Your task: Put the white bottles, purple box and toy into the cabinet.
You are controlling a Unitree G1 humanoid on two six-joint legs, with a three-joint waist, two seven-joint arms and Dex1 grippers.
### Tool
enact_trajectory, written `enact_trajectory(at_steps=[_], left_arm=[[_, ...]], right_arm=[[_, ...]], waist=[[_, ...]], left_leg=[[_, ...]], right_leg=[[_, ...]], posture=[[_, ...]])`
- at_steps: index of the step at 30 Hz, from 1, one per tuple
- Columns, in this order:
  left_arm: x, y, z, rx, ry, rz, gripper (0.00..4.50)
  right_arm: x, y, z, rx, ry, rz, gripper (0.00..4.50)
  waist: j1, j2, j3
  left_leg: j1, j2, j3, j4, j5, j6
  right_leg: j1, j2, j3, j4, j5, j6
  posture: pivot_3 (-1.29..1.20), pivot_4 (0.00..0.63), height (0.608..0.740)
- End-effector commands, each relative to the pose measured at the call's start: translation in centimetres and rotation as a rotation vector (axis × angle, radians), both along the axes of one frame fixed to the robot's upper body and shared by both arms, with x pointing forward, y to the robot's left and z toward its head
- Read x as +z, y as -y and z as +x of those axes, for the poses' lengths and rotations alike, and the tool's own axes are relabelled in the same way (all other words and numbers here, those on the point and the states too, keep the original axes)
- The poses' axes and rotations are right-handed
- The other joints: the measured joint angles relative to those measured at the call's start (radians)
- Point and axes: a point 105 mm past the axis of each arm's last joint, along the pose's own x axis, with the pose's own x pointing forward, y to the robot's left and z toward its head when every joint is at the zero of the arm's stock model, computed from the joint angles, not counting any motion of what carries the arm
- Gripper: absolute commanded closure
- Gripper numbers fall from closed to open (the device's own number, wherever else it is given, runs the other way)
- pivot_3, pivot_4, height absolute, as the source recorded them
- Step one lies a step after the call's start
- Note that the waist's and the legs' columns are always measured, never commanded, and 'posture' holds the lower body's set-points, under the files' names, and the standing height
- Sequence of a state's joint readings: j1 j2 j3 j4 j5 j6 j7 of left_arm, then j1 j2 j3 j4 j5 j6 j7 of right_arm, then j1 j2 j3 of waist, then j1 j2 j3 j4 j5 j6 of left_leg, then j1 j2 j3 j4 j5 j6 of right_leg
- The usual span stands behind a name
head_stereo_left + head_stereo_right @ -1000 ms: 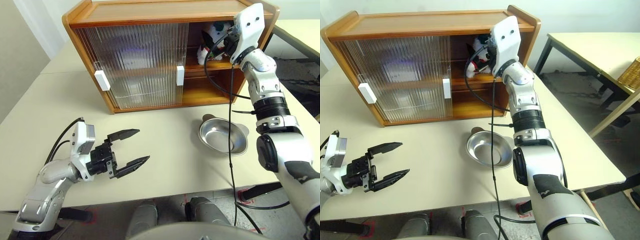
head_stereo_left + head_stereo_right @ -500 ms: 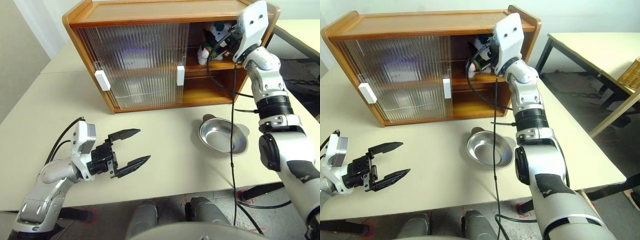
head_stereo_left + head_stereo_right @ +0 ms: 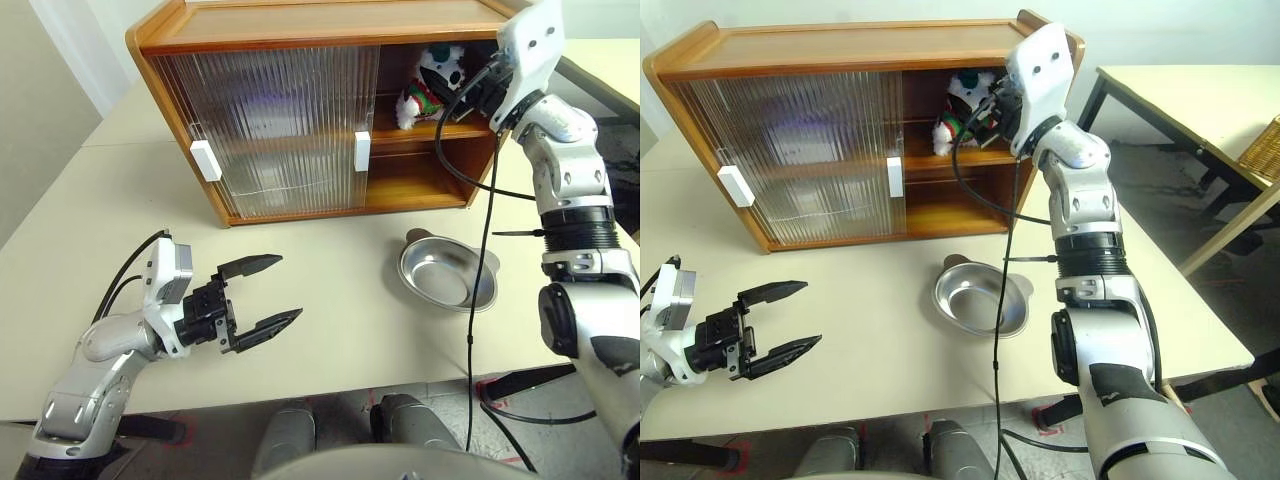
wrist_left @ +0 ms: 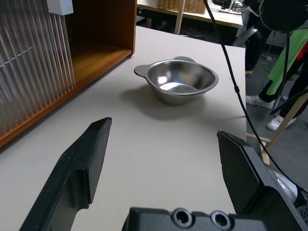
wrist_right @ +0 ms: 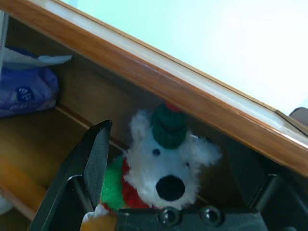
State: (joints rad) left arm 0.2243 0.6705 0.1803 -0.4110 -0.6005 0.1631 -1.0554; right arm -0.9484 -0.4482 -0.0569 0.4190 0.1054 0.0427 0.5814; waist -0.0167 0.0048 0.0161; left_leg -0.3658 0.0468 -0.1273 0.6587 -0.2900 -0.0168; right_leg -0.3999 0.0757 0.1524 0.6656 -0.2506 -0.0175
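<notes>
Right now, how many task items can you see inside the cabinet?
2: the toy on the upper shelf at the open end, and the purple box beside it. The ribbed doors may hide the bottles.

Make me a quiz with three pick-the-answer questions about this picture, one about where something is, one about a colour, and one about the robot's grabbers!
1. Where is the toy?
A. in the bowl
B. on the cabinet's upper shelf
C. on the floor

2. What colour is the tissue box inside the cabinet?
A. purple
B. yellow
C. black

3. How are the fingers of the left gripper?
A. shut on the bowl
B. shut on nothing
C. open, holding nothing

Answers:
1. B, the toy sits on the upper shelf at the open right end, while the metal bowl on the table holds nothing.
2. A, the right wrist view shows it purple.
3. C, its two fingers stand apart over the table.
</notes>
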Motion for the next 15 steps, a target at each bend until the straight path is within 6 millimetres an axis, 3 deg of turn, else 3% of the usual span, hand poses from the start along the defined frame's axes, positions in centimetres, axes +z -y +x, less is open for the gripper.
enact_trajectory(at_steps=[1,15], left_arm=[[-0.3,-0.1,0.0,-0.003,-0.018,0.001,0.00],[-0.5,-0.4,0.1,-0.012,-0.017,0.004,0.00]], right_arm=[[0.5,0.3,-1.1,0.024,0.018,-0.002,0.01],[-1.0,0.8,-3.7,0.100,-0.024,-0.038,0.01]], waist=[[0.000,0.000,0.000],[0.000,0.000,0.000]], left_leg=[[0.000,0.000,0.000,0.000,0.000,0.000],[0.003,-0.005,0.000,0.003,0.001,-0.001]], right_leg=[[0.000,0.000,0.000,0.000,0.000,0.000],[0.004,0.001,0.000,0.000,0.000,0.003]], posture=[[0.01,0.036,0.740],[0.00,0.027,0.740]])
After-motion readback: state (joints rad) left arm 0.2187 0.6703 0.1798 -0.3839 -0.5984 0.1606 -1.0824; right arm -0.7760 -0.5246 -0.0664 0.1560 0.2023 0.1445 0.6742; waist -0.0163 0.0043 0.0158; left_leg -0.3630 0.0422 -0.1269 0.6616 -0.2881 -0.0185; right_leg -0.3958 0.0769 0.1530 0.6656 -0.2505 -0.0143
